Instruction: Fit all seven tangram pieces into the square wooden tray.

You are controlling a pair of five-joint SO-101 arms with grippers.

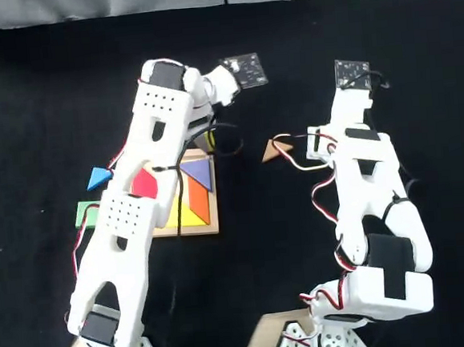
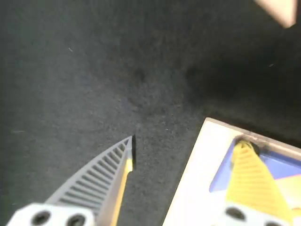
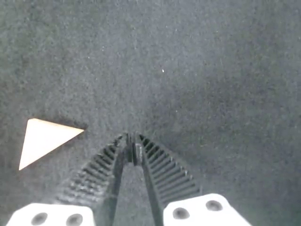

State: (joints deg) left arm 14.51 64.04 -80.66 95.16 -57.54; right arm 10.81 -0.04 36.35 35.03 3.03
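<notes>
Triangle (image 3: 44, 141), a light, stiff and flat piece as I judge, lies just beside my right gripper (image 3: 131, 146), which is clenched on nothing; I would pinch it across its thin edges.

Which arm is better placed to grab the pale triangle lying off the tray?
Right, likely. The right gripper hangs beside the pale triangle, though shut. The left gripper is open at the corner of the tray, with that triangle farther off.
</notes>
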